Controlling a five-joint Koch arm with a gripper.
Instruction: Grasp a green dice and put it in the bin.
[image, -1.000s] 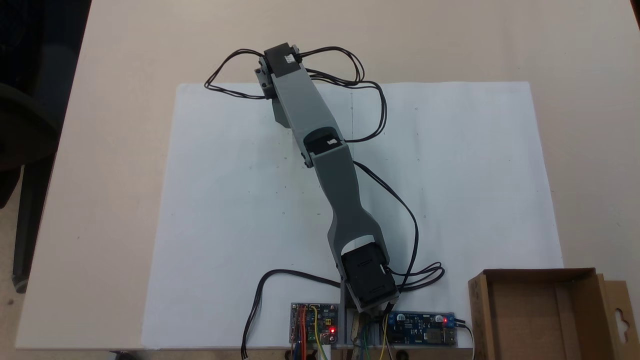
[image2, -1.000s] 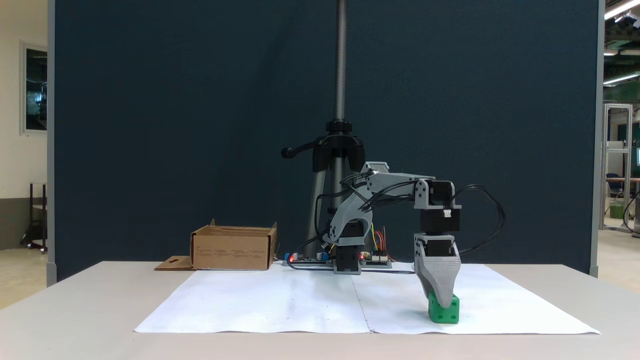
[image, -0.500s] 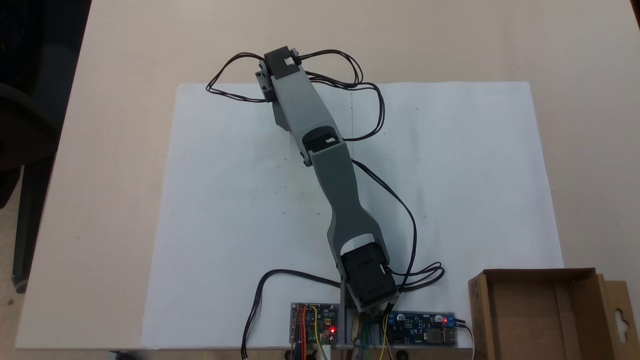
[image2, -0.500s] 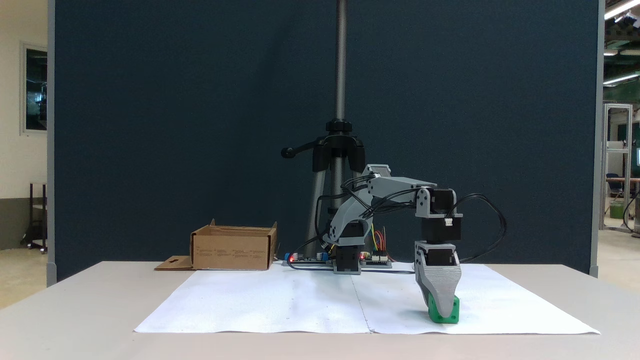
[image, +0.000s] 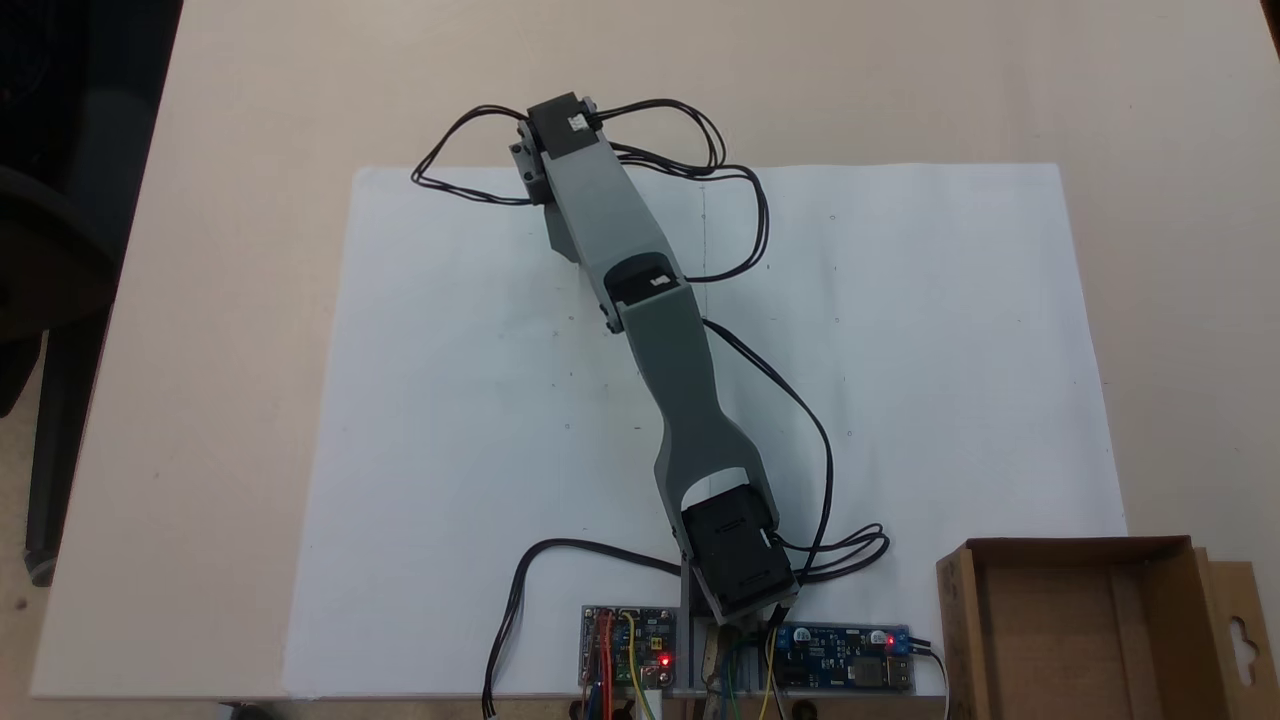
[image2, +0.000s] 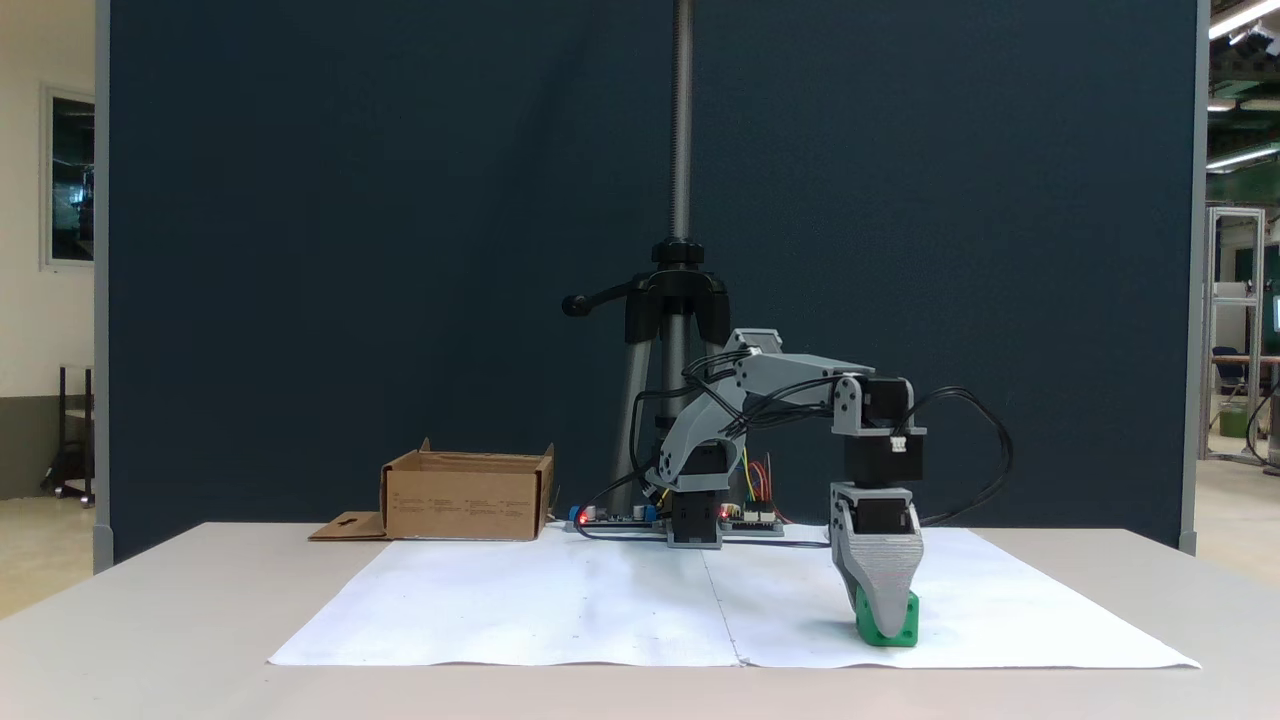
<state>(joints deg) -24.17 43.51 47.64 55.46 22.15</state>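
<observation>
Green dice (image2: 898, 628) sits on the paper beneath the lowered gripper (image2: 884, 622); jaw state unclear. Lift and carry to the bin (image2: 465, 495) remain.

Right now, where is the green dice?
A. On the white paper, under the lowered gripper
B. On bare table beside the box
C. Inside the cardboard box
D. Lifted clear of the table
A: in a fixed view the green dice sits on the white paper with the gripper lowered over it, far from the bin.
</observation>
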